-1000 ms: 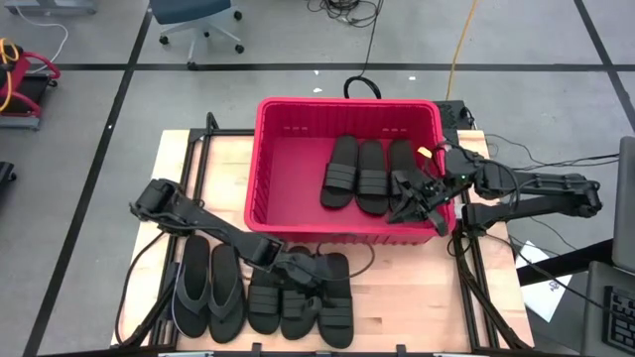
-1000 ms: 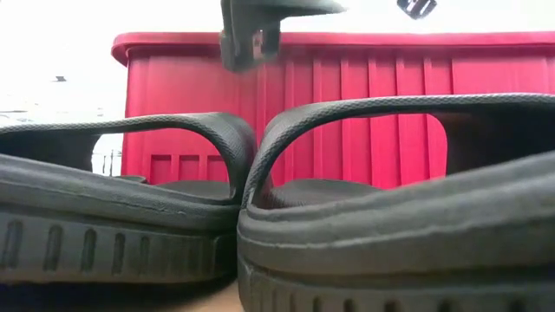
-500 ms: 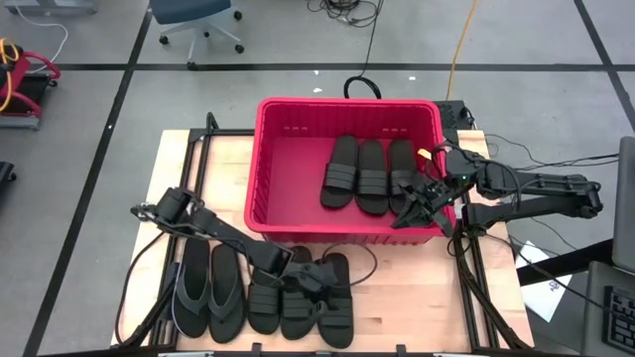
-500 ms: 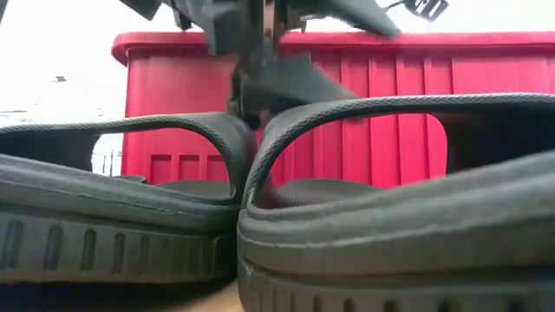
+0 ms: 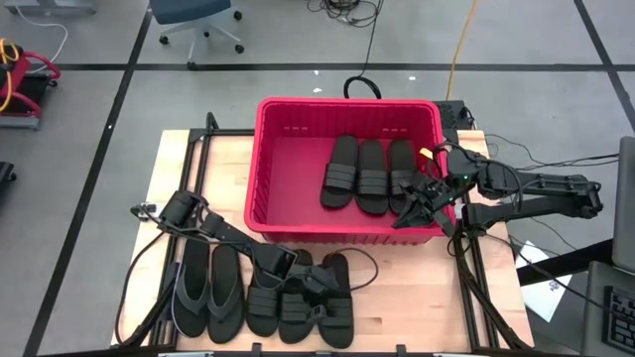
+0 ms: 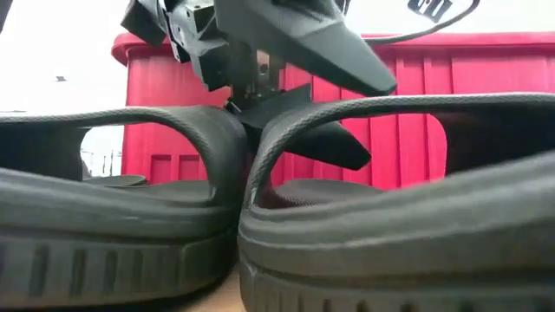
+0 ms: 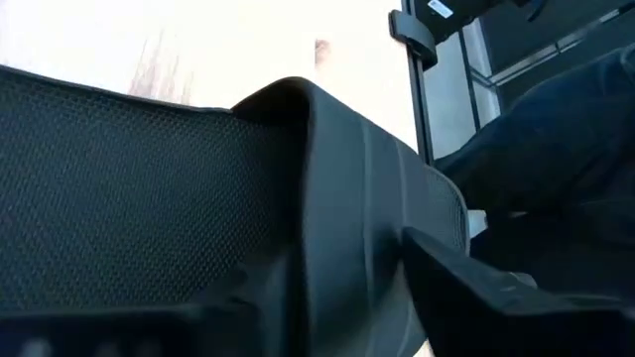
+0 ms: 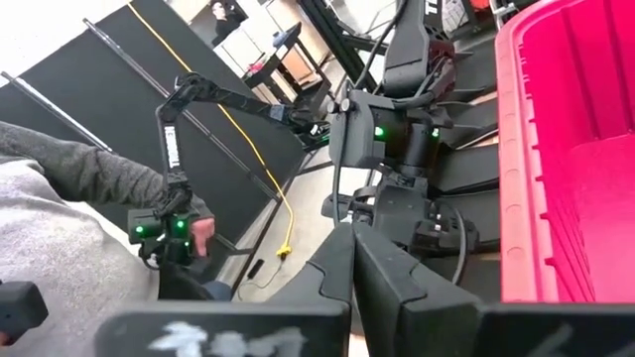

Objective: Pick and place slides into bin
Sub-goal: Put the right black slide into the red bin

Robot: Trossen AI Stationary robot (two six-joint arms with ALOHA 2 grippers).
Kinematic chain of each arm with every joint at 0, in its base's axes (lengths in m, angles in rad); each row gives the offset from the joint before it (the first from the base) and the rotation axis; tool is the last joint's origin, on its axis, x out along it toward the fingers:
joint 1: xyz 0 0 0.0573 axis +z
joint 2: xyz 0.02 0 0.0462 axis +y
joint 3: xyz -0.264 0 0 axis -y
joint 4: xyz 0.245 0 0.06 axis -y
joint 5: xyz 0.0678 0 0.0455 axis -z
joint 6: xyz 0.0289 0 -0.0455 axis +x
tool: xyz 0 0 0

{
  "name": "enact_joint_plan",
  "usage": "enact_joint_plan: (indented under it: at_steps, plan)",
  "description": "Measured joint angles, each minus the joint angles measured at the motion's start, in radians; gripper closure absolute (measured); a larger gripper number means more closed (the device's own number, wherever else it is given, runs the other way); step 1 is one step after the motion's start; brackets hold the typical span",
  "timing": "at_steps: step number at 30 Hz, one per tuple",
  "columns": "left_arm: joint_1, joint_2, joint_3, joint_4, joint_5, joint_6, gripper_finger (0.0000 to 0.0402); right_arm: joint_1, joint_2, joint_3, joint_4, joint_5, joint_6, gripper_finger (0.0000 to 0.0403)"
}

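Note:
Three black band-strap slides [image 5: 298, 307] lie side by side on the table's near part, soles down, with a thong pair [image 5: 208, 293] to their left. Three more slides [image 5: 369, 174] lie in the red bin [image 5: 347, 102]. My left gripper [image 5: 310, 283] is open and low over the rightmost slide on the table. In the low view [image 6: 334, 108], one finger reaches under that slide's strap [image 6: 390, 108] and the other stands above it. My right gripper [image 5: 419, 205] is shut and empty, above the bin's right wall near its front corner. My left gripper stands astride the rightmost slide's band strap [image 7: 347, 198], slanting down from the table's far left. One finger [image 6: 334, 147] is in the opening under the strap and one [image 6: 338, 65] is above it. I cannot tell whether they touch it. The slide rests on the table.
The bin's front wall [image 5: 337, 236] stands just beyond the slides on the table. A cable [image 5: 362, 260] loops from my left arm above the table. In the right wrist view a person's grey sleeve [image 8: 60, 228] and hand [image 8: 193, 233] show beyond the table.
My left gripper has moved toward the table's near edge and come down from above the slides onto the rightmost slide's strap. The slide to its left has shifted a little toward the near edge.

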Motion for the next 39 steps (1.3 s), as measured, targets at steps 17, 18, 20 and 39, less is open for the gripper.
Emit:
enact_joint_plan:
  at_steps: [17, 18, 20, 39]
  plan:
    - [0.017, -0.177, 0.051, 0.039, 0.120, 0.163, 0.0394, 0.000, -0.004, 0.000, 0.001, 0.020, -0.066, 0.0403]
    - [0.014, -0.196, 0.052, 0.035, 0.109, 0.163, 0.0392, 0.000, -0.005, 0.000, -0.004, 0.020, -0.076, 0.0403]
    - [0.004, -0.250, 0.053, 0.012, 0.082, 0.162, 0.0392, 0.000, -0.005, 0.000, -0.006, 0.019, -0.101, 0.0403]
    - [0.015, -0.548, 0.587, -0.955, -0.205, 0.459, 0.0398, 0.000, -0.006, 0.000, -0.031, 0.073, -0.245, 0.0403]
